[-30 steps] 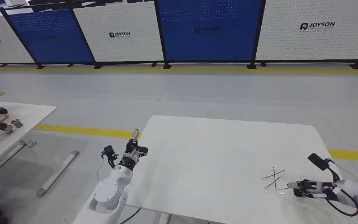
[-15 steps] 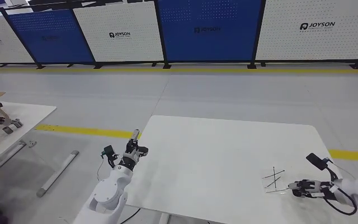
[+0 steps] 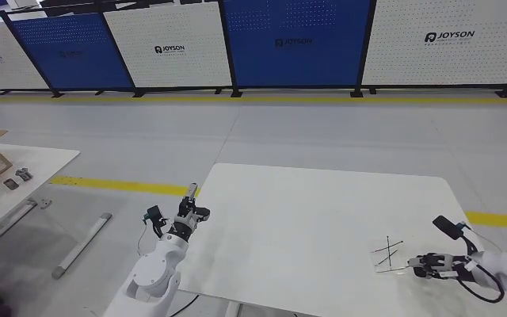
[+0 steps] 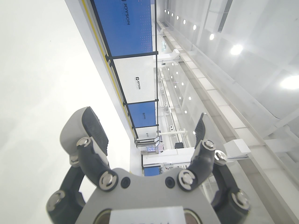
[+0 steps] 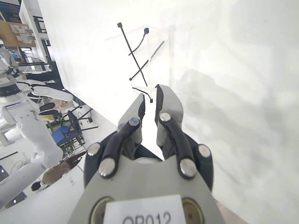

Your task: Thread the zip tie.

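Zip tie (image 5: pixel 151 100) lies by the table's (image 3: pixel 317 214) right near corner, its head inside the narrow gap between my right gripper's (image 5: pixel 150 92) unclenched fingertips; it's black, thin, curved. Left gripper (image 4: pixel 147 122) gapes wide.

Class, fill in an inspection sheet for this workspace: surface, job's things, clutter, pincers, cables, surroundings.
Surface: white table.
Job's things: black zip ties lying crossed on a clear sheet; a separate zip tie just ahead of the right pincer.
Clutter: nothing seen.
Pincers: right pincer narrowly open, over the table by the ties; left pincer wide open, at the table's edge.
Cables: black cable at the right wrist.
Surroundings: blue and white panels; yellow floor line.
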Available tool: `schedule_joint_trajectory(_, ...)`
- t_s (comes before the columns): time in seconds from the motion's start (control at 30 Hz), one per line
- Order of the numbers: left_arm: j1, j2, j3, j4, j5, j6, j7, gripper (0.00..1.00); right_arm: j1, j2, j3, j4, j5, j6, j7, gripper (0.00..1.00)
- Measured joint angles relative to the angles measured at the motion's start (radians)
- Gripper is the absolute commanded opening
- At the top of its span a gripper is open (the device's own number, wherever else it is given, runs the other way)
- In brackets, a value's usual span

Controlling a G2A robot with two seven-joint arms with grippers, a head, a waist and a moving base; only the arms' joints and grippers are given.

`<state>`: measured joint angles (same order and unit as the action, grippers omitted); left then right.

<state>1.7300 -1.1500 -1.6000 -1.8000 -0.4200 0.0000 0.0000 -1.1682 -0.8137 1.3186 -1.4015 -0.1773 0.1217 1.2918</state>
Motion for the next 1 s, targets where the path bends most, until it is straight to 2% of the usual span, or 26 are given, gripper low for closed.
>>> schedule_joint_trajectory(0.27, 0.000, 0.000, 0.000, 0.000, 0.000, 0.000, 0.000, 1.00, 0.010, 0.000, -0.012, 0.004, -0.006, 0.009, 0.002, 0.16)
schedule_joint_trajectory(0.3, 0.000, 0.000, 0.000, 0.000, 0.000, 0.000, 0.000, 1.00, 0.012, 0.000, -0.014, 0.005, -0.007, 0.011, 0.003, 0.12)
schedule_joint_trajectory(0.37, 0.000, 0.000, 0.000, 0.000, 0.000, 0.000, 0.000, 1.00, 0.016, 0.000, -0.018, 0.007, -0.008, 0.014, 0.004, 0.11)
schedule_joint_trajectory(0.4, 0.000, 0.000, 0.000, 0.000, 0.000, 0.000, 0.000, 1.00, 0.018, 0.000, -0.020, 0.009, -0.009, 0.015, 0.004, 0.05)
schedule_joint_trajectory(0.47, 0.000, 0.000, 0.000, 0.000, 0.000, 0.000, 0.000, 1.00, 0.021, 0.000, -0.022, 0.011, -0.010, 0.017, 0.004, 0.00)
schedule_joint_trajectory(0.67, 0.000, 0.000, 0.000, 0.000, 0.000, 0.000, 0.000, 1.00, 0.025, 0.002, -0.021, 0.010, -0.011, 0.024, 0.003, 0.00)
schedule_joint_trajectory(0.8, 0.000, 0.000, 0.000, 0.000, 0.000, 0.000, 0.000, 1.00, 0.010, 0.007, 0.000, -0.001, 0.000, 0.016, -0.003, 0.00)
schedule_joint_trajectory(1.0, 0.000, 0.000, 0.000, 0.000, 0.000, 0.000, 0.000, 1.00, -0.047, 0.019, 0.069, -0.035, 0.053, -0.020, -0.029, 0.00)
